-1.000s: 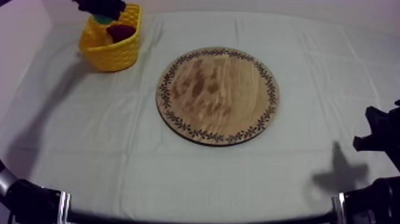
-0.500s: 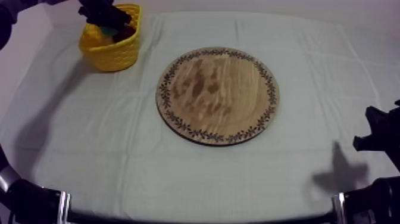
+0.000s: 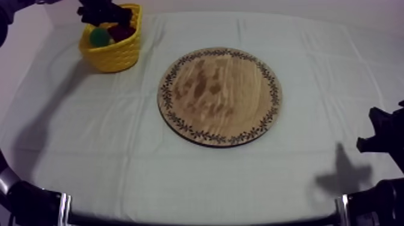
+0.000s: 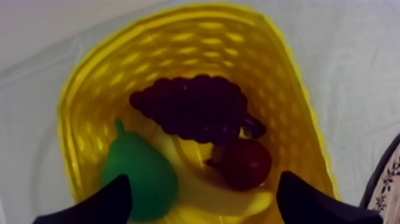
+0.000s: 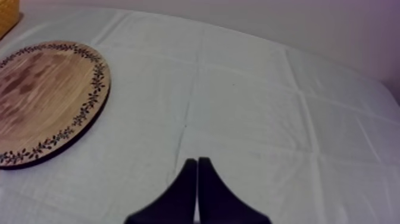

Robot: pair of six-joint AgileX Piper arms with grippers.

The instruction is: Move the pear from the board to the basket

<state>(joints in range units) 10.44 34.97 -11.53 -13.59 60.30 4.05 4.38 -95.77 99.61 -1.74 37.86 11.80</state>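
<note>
Left claw point(image 4: 205, 196) hangs over yellow basket point(image 3: 117, 57), upper left in top view, fingers point(image 4: 107, 199) spread and empty; pear point(image 4: 138, 179) lies inside beside grapes point(image 4: 190, 107), so release looks done. Right claw point(image 5: 197, 190) closed, parked lower right, probably idle.

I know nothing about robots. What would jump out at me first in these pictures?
First, the yellow basket at the far left of the table. It holds a green pear, a bunch of grapes and a small red fruit, with the left claw open just above them. Next comes the round wooden board with its patterned rim, lying bare in the middle.
</note>
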